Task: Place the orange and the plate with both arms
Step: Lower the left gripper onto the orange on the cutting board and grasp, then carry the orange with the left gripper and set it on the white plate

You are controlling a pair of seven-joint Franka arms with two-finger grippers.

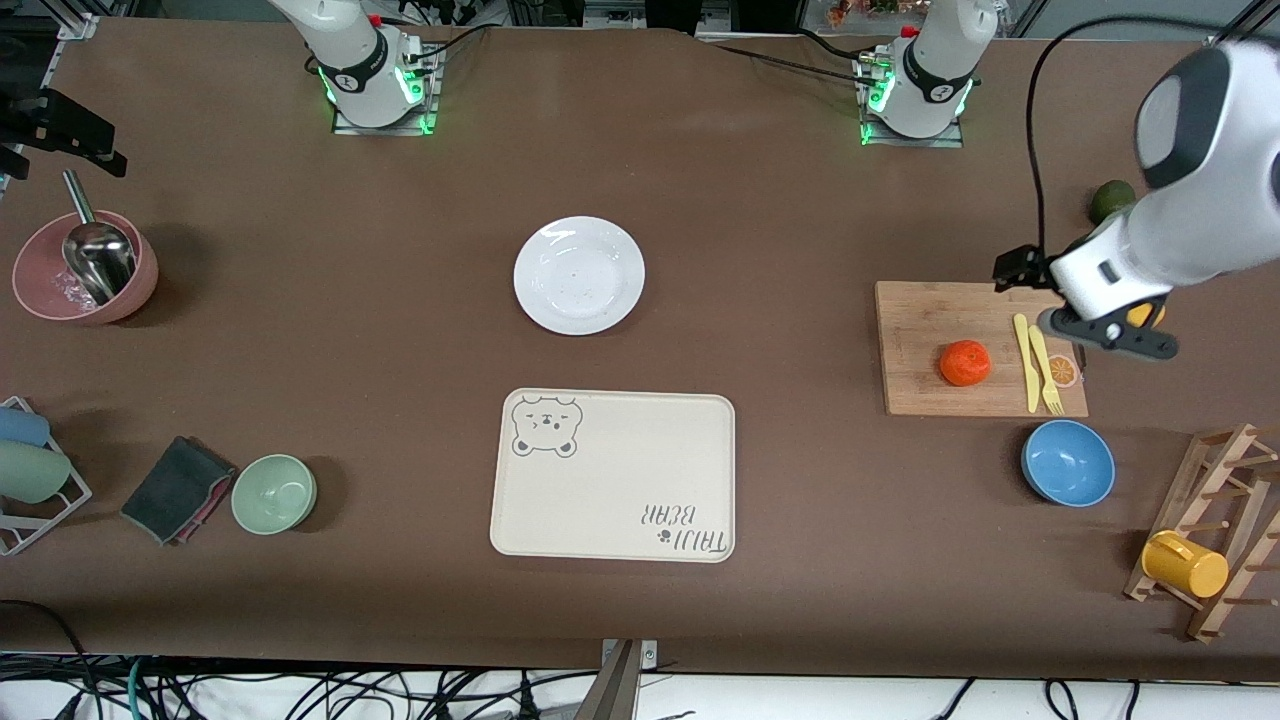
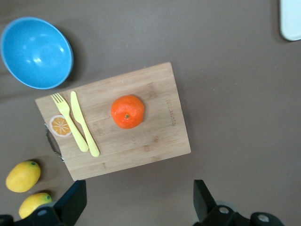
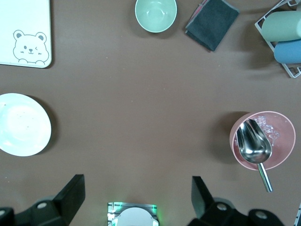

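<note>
Front view first: you are at the very start, with nothing picked up. The plate [image 1: 579,274] sits at upper centre of the frame on the bare table, just above the bear-print tray [image 1: 613,474]. The orange [image 1: 965,362] rests on the cutting board [image 1: 920,330] at middle right, beside the yellow knife and fork [image 1: 1038,368]. Your left gripper [image 1: 1105,325] hangs over the board's right edge; the right gripper is in frame at upper left.

Left wrist view: the orange [image 2: 127,111] lies at frame centre on the board, and both black fingers [image 2: 70,201] at the bottom edge stand spread wide with nothing between them. My judgement: you should next descend and centre those fingers on the fruit.

Right wrist view: the fingers [image 3: 69,197] are likewise spread and empty, and the plate [image 3: 22,124] shows at the left edge. I judge this arm must travel toward the plate's rim.
</note>
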